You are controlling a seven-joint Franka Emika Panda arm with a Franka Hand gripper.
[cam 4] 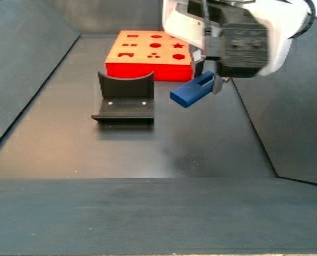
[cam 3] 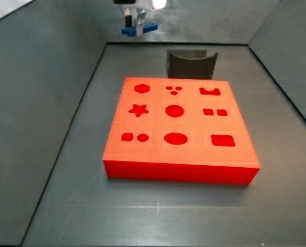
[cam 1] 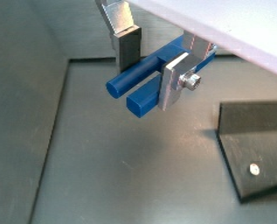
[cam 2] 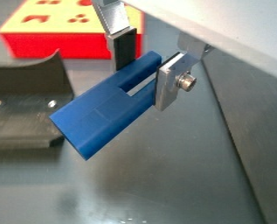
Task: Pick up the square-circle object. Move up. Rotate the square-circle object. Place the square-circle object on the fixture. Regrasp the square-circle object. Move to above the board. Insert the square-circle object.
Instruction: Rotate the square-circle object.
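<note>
Pickup is being judged as done: the square-circle object (cam 4: 190, 93) is being held clear of the floor, beside the fixture (cam 4: 123, 97) and short of the board (cam 4: 147, 55). Placing on the fixture, regrasping and insertion are being left to do. The blue peg is being clamped between the fingers (cam 1: 127, 42) of the gripper (cam 2: 148, 61), narrowly parted around it.
</note>
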